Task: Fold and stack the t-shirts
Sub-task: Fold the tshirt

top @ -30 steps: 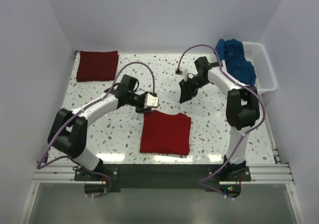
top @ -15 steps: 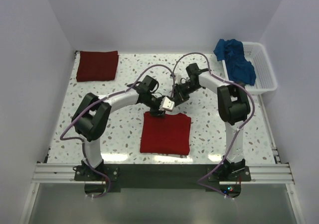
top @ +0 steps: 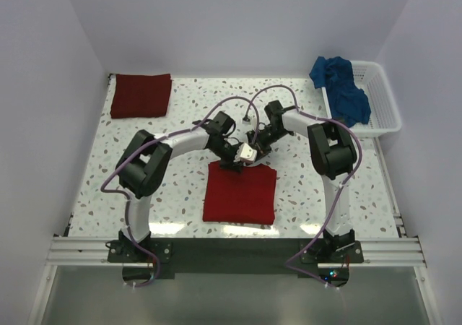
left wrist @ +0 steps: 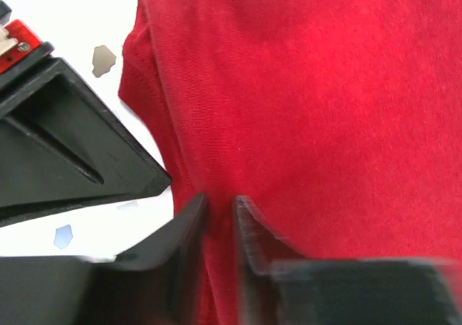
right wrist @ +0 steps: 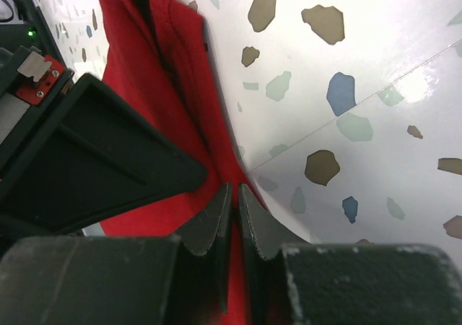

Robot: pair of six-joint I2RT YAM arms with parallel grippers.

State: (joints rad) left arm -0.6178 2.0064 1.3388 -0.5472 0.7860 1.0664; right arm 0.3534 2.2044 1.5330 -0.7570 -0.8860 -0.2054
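From above, 3 shirts are in view. The red shirt (top: 240,193) lies folded into a near square on the table (top: 173,195), close to the front edge and between the 2 arm bases. The maroon shirt (top: 141,94) lies folded flat at the far left corner, well apart from it. The blue shirt (top: 341,87) is crumpled and drapes over the left end of the basket (top: 386,112) at the far right. The left arm (top: 184,139) and the right arm (top: 303,126) both bend inward and meet over the far edge of the red shirt, near its middle. Their jaws are too small here to tell how they stand.

In the left wrist view the red shirt (left wrist: 310,108) fills most of the frame, with a stitched hem down its left side and white table (left wrist: 65,7) beyond. The left jaws stand a narrow gap apart. Their fingertips (left wrist: 189,220) are at the shirt's edge and red cloth shows in the gap. I cannot tell whether they pinch the cloth or hang just over it. A black wedge (left wrist: 65,144), part of the right arm's end, sits just beside them on the left.

In the right wrist view the red shirt (right wrist: 144,79) shows its layered folded edge, which runs from the top left down to the fingertips (right wrist: 215,213). The right jaws are almost together, clamped on a thin fold of red cloth at that edge. Speckled table (right wrist: 346,87) lies to the right. The left arm's black wedge (right wrist: 94,152) covers the shirt's left part.
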